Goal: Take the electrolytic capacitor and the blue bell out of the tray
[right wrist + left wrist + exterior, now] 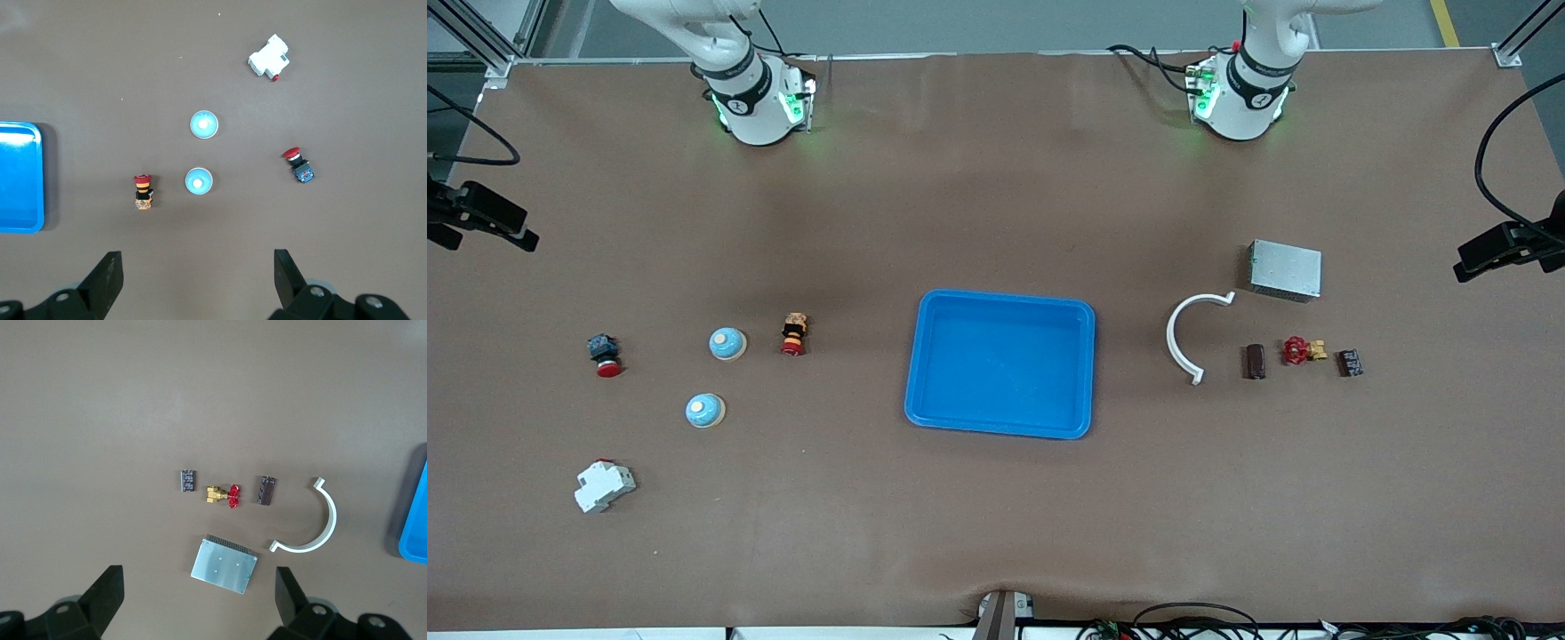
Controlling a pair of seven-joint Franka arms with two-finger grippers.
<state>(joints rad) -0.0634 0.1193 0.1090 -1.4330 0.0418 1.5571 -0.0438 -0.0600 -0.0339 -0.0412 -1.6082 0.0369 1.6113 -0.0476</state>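
Two blue domed bells sit toward the right arm's end of the table, one (727, 344) (199, 181) farther from the front camera than the other (705, 410) (203, 125). The capacitor (1255, 361) (267, 491), a small dark brown block, lies toward the left arm's end. An empty blue tray (1000, 364) (19, 177) rests mid-table. My left gripper (199, 587) hangs high over the metal box, open and holding nothing. My right gripper (198, 263) is also open and high, over bare table beside the bells. Both grippers show in the front view.
By the capacitor lie a white curved piece (1183, 333), a red-handled brass valve (1303, 350), a small black part (1350, 363) and a metal box (1284, 269). Near the bells are two red-capped buttons (793, 334) (605, 354) and a white breaker (604, 485).
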